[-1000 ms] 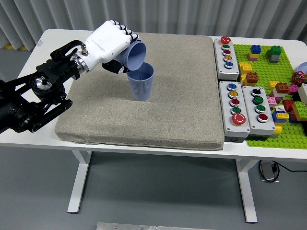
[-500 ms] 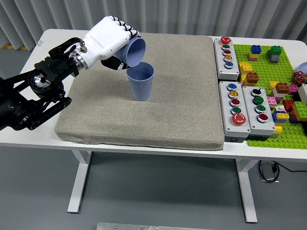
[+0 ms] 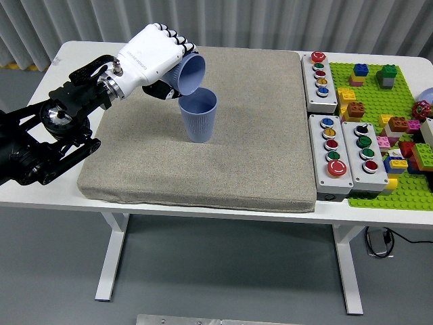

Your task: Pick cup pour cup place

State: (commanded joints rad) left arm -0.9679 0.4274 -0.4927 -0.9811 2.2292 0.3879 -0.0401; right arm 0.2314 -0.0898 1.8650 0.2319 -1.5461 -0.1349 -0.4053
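Cup [image 3: 191,72] gripped in left hand [image 3: 150,57], tipped mouth-down over standing cup [image 3: 198,115] on mat [image 3: 257,135]. Lifted slightly off its rim since a second ago, then held steady: pour probably finishing, placing next. Right hand unseen.

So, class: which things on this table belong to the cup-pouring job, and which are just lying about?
Part of the job:
- tilted cup, held in the left hand
- upright cup below it
- grey mat they sit over

Just lying about:
- three button boxes
- green baseplate with toy bricks
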